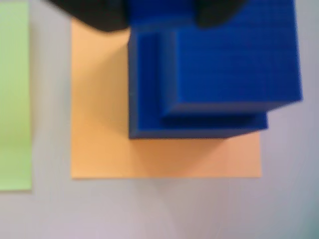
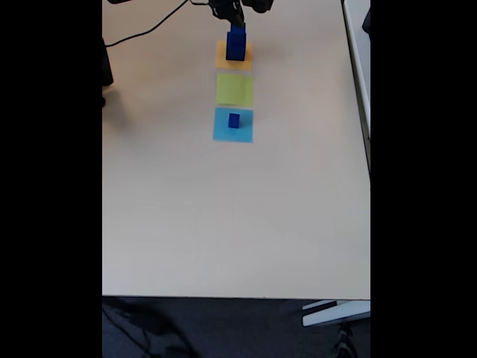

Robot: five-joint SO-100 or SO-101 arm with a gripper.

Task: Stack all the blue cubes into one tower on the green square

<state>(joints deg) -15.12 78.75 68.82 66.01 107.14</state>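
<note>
In the wrist view two dark blue cubes are on the orange-yellow square [image 1: 109, 149]. The upper blue cube [image 1: 234, 59] sits over the larger lower blue cube [image 1: 149, 99], shifted toward the right. My gripper [image 1: 159, 20] comes in from the top edge, and its black fingers [image 1: 99, 15] flank a third blue cube and are shut on it. The green square [image 1: 15, 94] lies bare at the left edge. In the fixed view the gripper [image 2: 237, 22] is over the two-cube stack [image 2: 235, 46]. Nearer the camera lies the green square [image 2: 235, 89], then a small blue cube [image 2: 234, 120].
The small cube rests on a light-blue paper square [image 2: 232, 127]. The three squares form a line down the pale table [image 2: 223, 224]. A black cable [image 2: 141, 33] runs at the far left, and the table's right edge [image 2: 367, 149] is near.
</note>
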